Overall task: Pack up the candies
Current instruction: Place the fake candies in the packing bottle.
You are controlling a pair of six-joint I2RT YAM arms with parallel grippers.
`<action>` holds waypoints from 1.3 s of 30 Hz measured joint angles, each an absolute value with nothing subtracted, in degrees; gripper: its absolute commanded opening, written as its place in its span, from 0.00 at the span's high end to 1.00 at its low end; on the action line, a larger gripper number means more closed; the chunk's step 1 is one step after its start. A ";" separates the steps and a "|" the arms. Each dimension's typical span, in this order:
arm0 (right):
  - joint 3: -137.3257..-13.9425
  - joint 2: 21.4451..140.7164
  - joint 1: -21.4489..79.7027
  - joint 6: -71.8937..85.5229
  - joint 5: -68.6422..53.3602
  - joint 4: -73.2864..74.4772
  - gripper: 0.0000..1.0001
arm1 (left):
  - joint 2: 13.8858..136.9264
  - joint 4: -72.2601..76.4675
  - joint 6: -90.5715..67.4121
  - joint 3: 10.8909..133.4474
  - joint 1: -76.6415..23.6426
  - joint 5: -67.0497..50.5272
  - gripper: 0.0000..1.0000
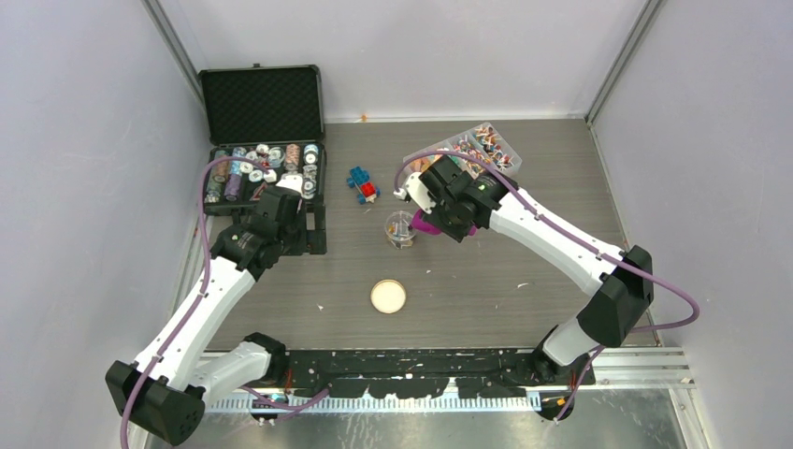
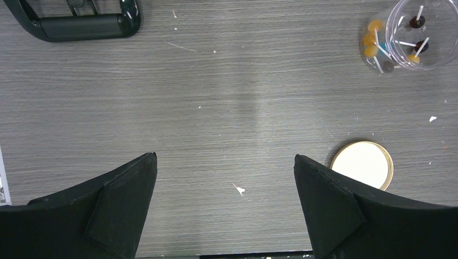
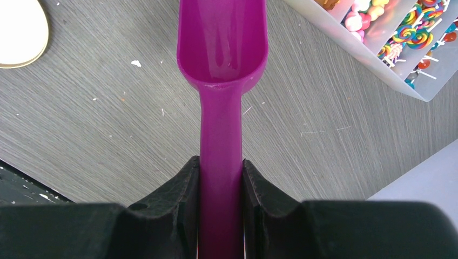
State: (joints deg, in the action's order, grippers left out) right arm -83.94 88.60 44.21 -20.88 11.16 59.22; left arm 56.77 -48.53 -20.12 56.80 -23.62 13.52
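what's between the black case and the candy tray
A blue-and-red toy brick figure lies between the black case and the candy tray, shown in the top view.

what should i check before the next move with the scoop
1. Grip on scoop: ok, the right gripper is shut on its handle.
2. Scoop loaded: not ok, the bowl is empty.
3. Jar mouth uncovered: ok, the cork disc lies apart from it.
4. Supply: ok, the candy tray holds plenty of candies.
5. Left gripper out of the way: ok, it is open, empty and away from the jar.
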 measured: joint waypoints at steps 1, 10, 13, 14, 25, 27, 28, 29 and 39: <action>-83.94 88.58 44.21 -20.86 11.25 59.20 0.99 | 56.75 -48.53 -20.12 56.80 -23.62 13.52 0.00; -84.03 87.18 44.21 -20.97 11.60 59.16 1.00 | 56.16 -48.51 -19.97 56.80 -23.62 13.50 0.00; -84.09 86.72 44.21 -21.30 11.57 59.20 1.00 | 56.10 -48.51 -19.66 56.80 -23.62 13.47 0.00; -84.12 86.65 44.21 -21.43 11.57 59.22 1.00 | 56.10 -48.51 -19.49 56.80 -23.62 13.47 0.00; -85.93 86.37 44.21 -23.11 10.66 61.93 0.99 | 56.10 -48.47 -19.00 56.80 -23.62 12.23 0.00; -85.93 85.84 44.21 -23.81 10.79 61.98 0.99 | 56.10 -48.42 -18.98 56.80 -23.62 11.55 0.00; -85.93 85.58 44.18 -23.99 10.96 61.87 0.99 | 56.07 -48.34 -18.96 56.80 -23.62 11.00 0.00; -85.93 85.14 44.01 -24.12 11.18 61.69 0.99 | 56.01 -48.23 -18.96 56.80 -23.62 10.37 0.01; -87.68 84.36 33.19 -23.07 11.25 58.33 1.00 | 55.13 -46.35 -18.79 56.36 -23.92 4.82 0.01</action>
State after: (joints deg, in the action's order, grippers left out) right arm -87.68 84.36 33.19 -23.07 11.25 58.33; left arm 55.13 -46.35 -18.79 56.36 -23.92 4.82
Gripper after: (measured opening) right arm 0.330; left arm 0.991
